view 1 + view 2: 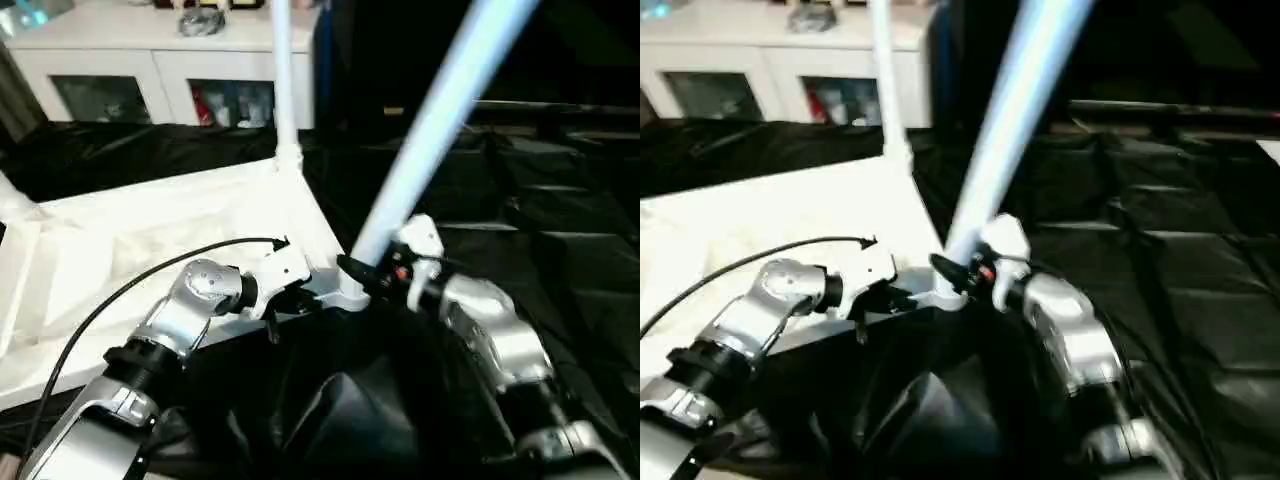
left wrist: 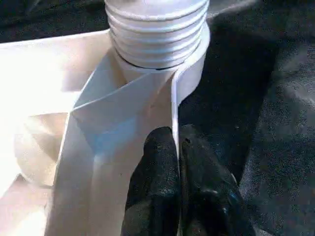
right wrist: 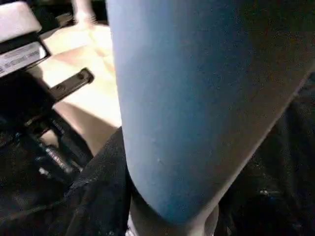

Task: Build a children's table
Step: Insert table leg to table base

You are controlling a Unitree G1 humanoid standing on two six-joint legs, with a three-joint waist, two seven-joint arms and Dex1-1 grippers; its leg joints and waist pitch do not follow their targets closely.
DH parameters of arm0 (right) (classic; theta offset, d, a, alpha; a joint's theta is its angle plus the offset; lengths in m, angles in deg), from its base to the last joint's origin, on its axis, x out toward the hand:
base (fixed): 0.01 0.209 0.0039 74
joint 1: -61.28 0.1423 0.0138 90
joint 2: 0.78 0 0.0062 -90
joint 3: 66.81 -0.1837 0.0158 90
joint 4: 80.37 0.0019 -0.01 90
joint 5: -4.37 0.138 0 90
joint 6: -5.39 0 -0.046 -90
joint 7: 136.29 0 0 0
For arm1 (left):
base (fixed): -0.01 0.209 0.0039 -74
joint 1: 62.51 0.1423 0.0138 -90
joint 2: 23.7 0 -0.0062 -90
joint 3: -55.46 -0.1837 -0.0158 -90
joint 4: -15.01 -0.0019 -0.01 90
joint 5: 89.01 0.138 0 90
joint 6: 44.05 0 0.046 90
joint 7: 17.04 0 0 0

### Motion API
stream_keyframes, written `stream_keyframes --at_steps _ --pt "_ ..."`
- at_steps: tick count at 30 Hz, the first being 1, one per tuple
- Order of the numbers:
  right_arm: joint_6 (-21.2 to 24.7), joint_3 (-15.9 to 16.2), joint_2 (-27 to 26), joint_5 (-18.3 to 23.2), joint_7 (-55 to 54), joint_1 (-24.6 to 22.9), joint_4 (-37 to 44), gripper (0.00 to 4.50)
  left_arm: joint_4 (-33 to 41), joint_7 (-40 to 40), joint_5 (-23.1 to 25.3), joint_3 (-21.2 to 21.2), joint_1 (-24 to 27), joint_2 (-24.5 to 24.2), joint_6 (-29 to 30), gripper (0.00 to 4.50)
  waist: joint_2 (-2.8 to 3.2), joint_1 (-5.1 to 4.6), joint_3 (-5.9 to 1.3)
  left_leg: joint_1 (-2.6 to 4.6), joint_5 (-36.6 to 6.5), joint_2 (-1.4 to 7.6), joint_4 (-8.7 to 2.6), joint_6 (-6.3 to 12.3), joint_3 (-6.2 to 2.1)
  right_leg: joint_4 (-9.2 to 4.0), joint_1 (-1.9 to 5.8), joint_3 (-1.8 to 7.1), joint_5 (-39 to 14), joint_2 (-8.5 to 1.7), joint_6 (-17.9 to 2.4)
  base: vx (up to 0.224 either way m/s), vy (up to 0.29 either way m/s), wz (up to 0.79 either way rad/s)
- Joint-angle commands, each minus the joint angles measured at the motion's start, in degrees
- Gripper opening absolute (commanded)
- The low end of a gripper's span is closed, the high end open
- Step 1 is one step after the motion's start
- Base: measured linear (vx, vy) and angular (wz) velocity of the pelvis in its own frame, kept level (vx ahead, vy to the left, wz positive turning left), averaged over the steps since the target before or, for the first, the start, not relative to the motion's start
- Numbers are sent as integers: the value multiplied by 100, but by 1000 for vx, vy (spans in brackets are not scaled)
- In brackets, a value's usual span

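My left hand (image 1: 285,300) pinches the top's (image 1: 150,250) edge by the corner socket (image 2: 157,54). My right hand (image 1: 375,275) grips the tilted leg (image 1: 430,130); pushed crooked, its threads could jam

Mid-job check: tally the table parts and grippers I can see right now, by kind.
Table top: 1
Legs: 3, one upright in the far corner, one tilted at the near corner, one partly in view at the left edge
Grippers: 2, left gripper and right gripper
Total: 6
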Motion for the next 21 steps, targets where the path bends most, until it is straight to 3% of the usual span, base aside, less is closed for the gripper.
stream_keyframes --at_steps 1,2,3,4,5,6,7,8,9,10,11,12,13,15,17,21 --pt "497 506 -2 -370 209 -199 -662 189 162 -92 -31 -26 -107 19 -64 0 -54 77 -171 -99 -817 -47 369 220 -413 -1265 129 608 -6029 -980 110 107 -98 -21" --pt "518 528 -2 -371 256 -167 -707 189 167 -105 -34 -30 -103 16 -64 0 -54 77 -171 -99 -817 -47 369 220 -413 -1265 129 608 -6029 -980 110 96 -19 -28" --pt "561 578 -5 -374 361 -95 -817 189 181 -132 -42 -39 -94 8 -65 0 109 236 -357 -133 -546 207 -282 139 -482 -923 271 363 -3691 -563 -83 96 -19 -28" --pt "547 625 3 -396 449 -49 -887 189 190 -152 -46 -47 -88 4 -69 0 107 99 -394 -18 -747 334 -392 253 -483 -683 171 276 -1929 -318 -614 0 0 0" --pt "507 654 8 -426 488 -15 -936 189 194 -169 -49 -54 -87 2 -79 0 141 83 -394 0 -891 359 -418 266 -455 -651 165 273 -1409 -310 -866 0 0 0" --pt "497 662 4 -434 517 75 -1025 189 214 -185 -50 -64 -77 4 -84 0 132 27 -336 -19 -1403 363 -484 305 -408 -707 193 259 -1438 -314 -1103 0 0 0" --pt "500 663 5 -430 532 90 -1030 189 218 -189 -50 -68 -76 5 -86 0 79 -11 -304 17 -1953 322 -479 213 -367 -796 164 257 -2190 -330 -1057 0 0 0" --pt "496 666 11 -421 607 139 -1044 189 236 -205 -39 -77 -71 16 -98 0 82 -7 -300 22 -2096 298 -474 161 -367 -846 163 257 -2737 -367 -902 0 0 0" --pt "515 671 20 -425 651 174 -1035 189 269 -235 -44 -82 -65 29 -107 0 29 -18 -295 -2 -2058 304 -485 170 -366 -871 168 266 -2871 -376 -813 0 0 0" --pt "518 673 22 -426 657 180 -1034 189 275 -241 -46 -82 -64 30 -108 0 45 -4 -304 -23 -1979 316 -499 190 -385 -878 179 275 -2966 -394 -710 0 0 0" --pt "531 680 24 -431 676 212 -1028 189 309 -270 -55 -88 -61 32 -128 0 9 -9 -307 -27 -1907 326 -508 201 -377 -890 173 283 -2936 -395 -678 0 0 0" --pt "567 704 17 -446 720 288 -1025 189 395 -336 -72 -90 -48 20 -136 0 41 3 -323 -22 -1781 344 -526 212 -380 -876 177 288 -2740 -398 -718 0 0 0" --pt "570 707 17 -448 725 294 -1024 189 403 -341 -73 -90 -46 18 -135 0 18 -6 -306 -57 -1657 367 -547 237 -379 -851 185 299 -2485 -388 -799 0 0 0" --pt "600 775 15 -487 809 362 -976 189 536 -394 -106 -79 -15 -8 -85 0 12 -10 -291 -59 -1608 376 -556 242 -364 -834 178 306 -2261 -375 -901 0 0 0" --pt "617 823 14 -519 858 395 -945 189 614 -413 -121 -75 14 -29 -58 0 1 -24 -265 -68 -1691 380 -566 211 -361 -845 180 305 -2323 -387 -925 0 0 0" --pt "642 845 -3 -540 908 474 -927 189 809 -471 -128 -88 131 -82 -17 0 -44 -51 -212 -45 -1950 373 -584 163 -364 -901 135 310 -2795 -394 -782 0 0 0"
